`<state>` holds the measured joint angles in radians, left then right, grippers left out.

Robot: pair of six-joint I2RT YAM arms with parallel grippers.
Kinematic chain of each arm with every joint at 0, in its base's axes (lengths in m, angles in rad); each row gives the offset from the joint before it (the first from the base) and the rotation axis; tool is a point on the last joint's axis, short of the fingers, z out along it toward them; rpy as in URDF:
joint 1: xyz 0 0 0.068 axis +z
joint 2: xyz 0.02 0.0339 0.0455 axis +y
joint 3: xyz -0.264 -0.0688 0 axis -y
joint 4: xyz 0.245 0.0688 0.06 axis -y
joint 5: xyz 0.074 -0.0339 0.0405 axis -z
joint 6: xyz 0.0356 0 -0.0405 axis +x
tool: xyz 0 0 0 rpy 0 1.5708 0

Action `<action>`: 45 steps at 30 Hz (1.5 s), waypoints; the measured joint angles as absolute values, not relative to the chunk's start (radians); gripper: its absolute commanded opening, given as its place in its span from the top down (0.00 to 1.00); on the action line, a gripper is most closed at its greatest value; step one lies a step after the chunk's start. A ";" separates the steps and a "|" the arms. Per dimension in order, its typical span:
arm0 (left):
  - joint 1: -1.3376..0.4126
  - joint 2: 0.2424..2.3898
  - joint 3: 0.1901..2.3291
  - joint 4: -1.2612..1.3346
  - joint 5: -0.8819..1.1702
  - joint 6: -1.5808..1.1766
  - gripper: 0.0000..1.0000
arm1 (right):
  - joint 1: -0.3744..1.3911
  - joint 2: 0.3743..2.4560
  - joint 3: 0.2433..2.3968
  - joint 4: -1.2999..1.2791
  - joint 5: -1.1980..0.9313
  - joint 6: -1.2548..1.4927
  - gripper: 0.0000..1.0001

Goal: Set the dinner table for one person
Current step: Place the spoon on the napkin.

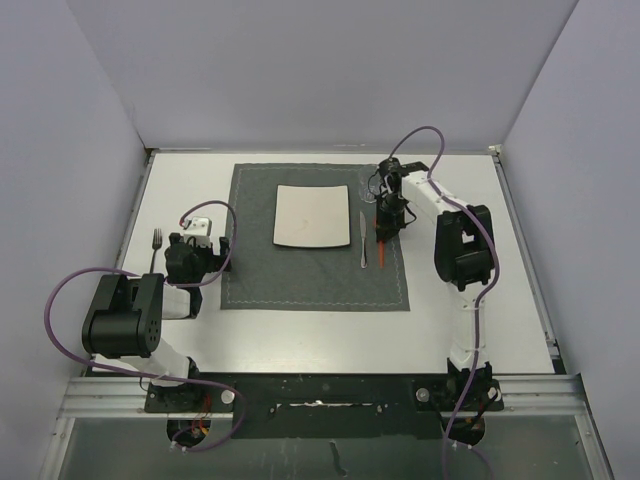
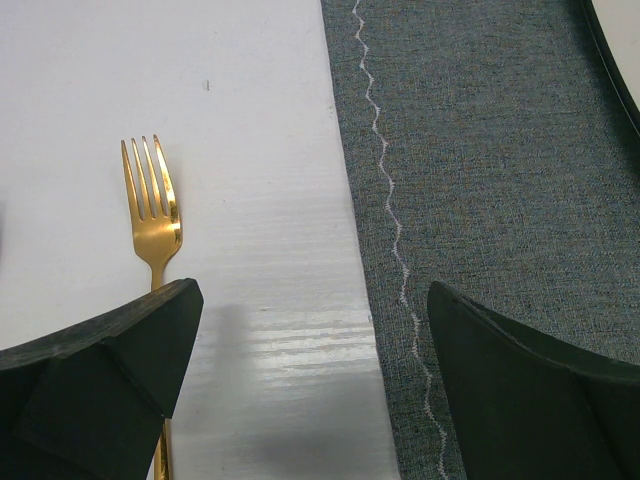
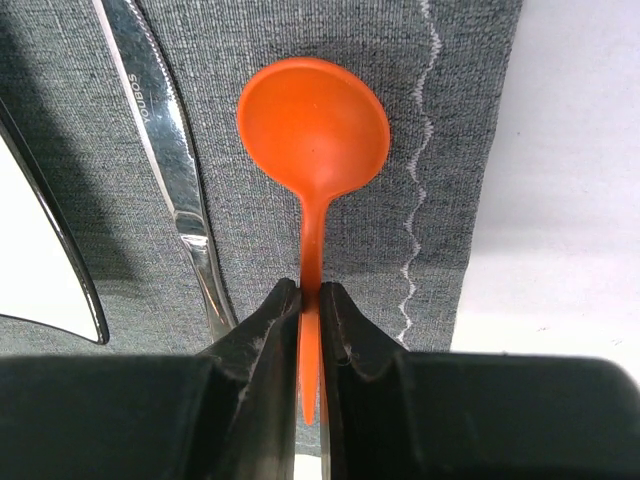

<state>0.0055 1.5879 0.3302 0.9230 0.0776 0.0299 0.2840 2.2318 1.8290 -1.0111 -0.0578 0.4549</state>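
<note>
Setting the spoon down is judged to be the step in hand. The table (image 1: 300,330) fills the middle of the top view, from the arm bases up to the back wall. The placemat (image 1: 250,270) lies at its centre, with the plate (image 1: 312,215) in the mat's upper middle. The knife (image 1: 363,240) lies just right of the plate. The spoon (image 3: 313,135) lies right of the knife and just inside the stitching (image 3: 418,200) of the mat's right edge.

Recommended: keep the handle parallel to the knife and bring the bowl flat onto the cloth. The jaws should part only once the spoon rests fully. The lift should then go straight up, so that neither spoon nor knife is dragged. Whether the bowl already touches the cloth cannot be told.

The right arm (image 1: 460,250) rises from the lower right and folds back at centre right. Its wrist points down over the mat's right side. The left arm (image 1: 125,315) sits folded at lower left, with its wrist at the mat's left edge.

The right gripper (image 3: 311,300) has its jaws clamped on the spoon handle. The left gripper (image 2: 312,300) has its jaws wide apart and holds nothing. The fork (image 2: 153,205) lies on bare table left of the mat, partly under the left finger, and appears to be the piece not yet placed.
</note>
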 measured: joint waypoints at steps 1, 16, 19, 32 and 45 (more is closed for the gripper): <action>0.006 1.588 0.330 0.923 0.078 0.030 0.02 | 0.284 2.232 1.829 -1.009 -0.060 0.455 1.00; 0.006 1.588 0.330 0.923 0.078 0.030 0.02 | 0.290 2.242 1.866 -0.992 -0.072 0.458 1.00; 0.006 1.588 0.330 0.923 0.078 0.030 0.02 | 0.290 2.263 1.884 -0.983 -0.072 0.458 1.00; 0.006 1.588 0.330 0.923 0.077 0.030 0.02 | 0.294 2.284 1.891 -0.973 -0.071 0.457 1.00; 0.006 1.588 0.330 0.923 0.077 0.030 0.02 | 0.300 2.284 1.891 -0.976 -0.057 0.458 1.00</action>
